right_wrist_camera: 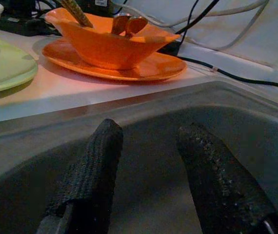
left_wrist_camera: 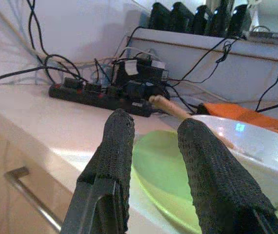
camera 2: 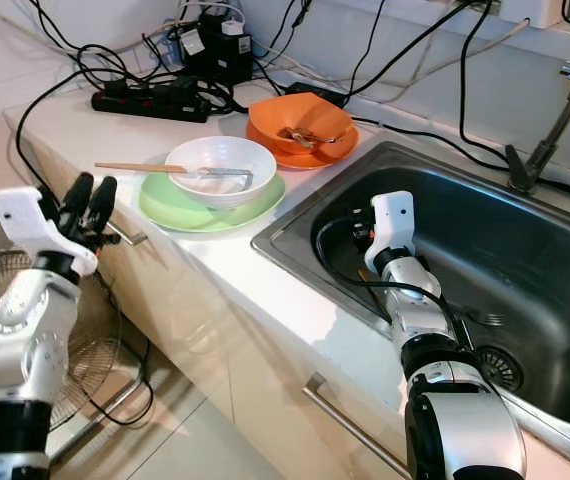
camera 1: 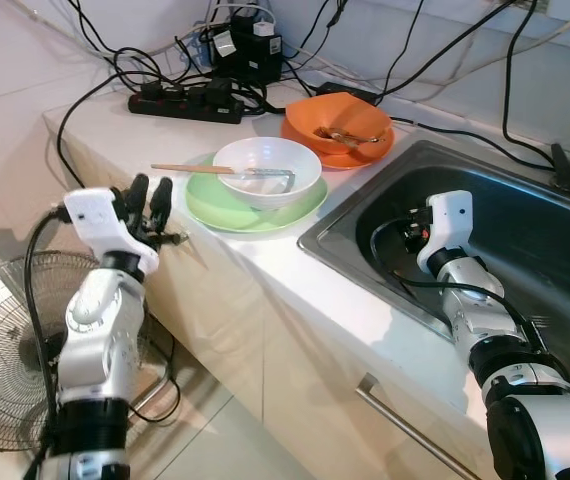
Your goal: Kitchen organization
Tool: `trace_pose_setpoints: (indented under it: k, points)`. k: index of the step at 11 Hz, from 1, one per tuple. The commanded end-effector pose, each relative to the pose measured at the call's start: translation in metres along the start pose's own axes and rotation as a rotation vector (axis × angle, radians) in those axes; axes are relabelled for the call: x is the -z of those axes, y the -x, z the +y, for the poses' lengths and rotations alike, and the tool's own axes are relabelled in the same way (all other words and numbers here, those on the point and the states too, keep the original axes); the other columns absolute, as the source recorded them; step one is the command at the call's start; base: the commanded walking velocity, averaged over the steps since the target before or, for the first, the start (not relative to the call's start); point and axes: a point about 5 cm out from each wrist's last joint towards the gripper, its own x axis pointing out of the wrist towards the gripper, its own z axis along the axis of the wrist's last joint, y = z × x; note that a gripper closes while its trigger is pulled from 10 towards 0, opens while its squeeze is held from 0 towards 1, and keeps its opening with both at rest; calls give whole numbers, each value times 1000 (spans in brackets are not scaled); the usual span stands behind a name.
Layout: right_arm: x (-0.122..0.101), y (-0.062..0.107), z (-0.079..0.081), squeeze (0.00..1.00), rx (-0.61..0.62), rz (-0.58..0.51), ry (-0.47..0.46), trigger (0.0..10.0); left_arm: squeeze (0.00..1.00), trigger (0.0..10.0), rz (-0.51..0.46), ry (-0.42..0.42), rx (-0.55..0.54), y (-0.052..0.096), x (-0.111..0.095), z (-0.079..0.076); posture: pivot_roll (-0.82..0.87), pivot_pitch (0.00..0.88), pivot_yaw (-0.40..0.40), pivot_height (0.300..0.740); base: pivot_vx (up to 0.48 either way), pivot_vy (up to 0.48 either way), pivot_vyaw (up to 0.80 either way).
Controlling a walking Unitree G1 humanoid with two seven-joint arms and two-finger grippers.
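Reading left to right:
Left gripper (camera 1: 151, 196): fingers parted, empty, just off the counter edge near the green plate (camera 1: 208, 205).
White bowl (camera 1: 267, 170): on that plate; rigid, smooth, breakable; grip the rim.
Orange bowl (camera 1: 337, 125): holds utensils.
Right gripper (right_wrist_camera: 148, 175): released inside the sink (camera 1: 525, 220), fingertips hidden in the eye views.

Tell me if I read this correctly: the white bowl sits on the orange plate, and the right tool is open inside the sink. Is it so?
Not quite. The white bowl sits on the green plate, as the left eye view shows; the orange plate carries an orange bowl. The rest holds: the right tool is open inside the sink.
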Motion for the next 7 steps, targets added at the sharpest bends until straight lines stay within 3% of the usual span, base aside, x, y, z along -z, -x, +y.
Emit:
trace_pose_setpoints:
  k: [1,2,3,4,7]
  points:
    - [-3,0,-1,0,6,-19,0,10000,1000,10000,7,6,10,-3,-1,0,229,0,-34,740,0,0,0]
    - [-3,0,-1,0,5,-18,0,10000,1000,10000,7,6,16,-3,-1,1,230,0,-35,740,0,0,0]
    - [-2,0,0,0,4,-17,0,10000,624,10000,9,3,21,-3,-1,2,233,0,-36,740,0,0,0]
    - [-2,-1,1,0,2,-17,-1,10000,0,10000,9,1,24,-4,-1,3,233,0,-36,740,0,0,0]
    - [-3,-1,2,0,-2,-19,-1,10000,0,10000,-1,1,49,-13,-5,1,233,0,-37,740,0,0,0]
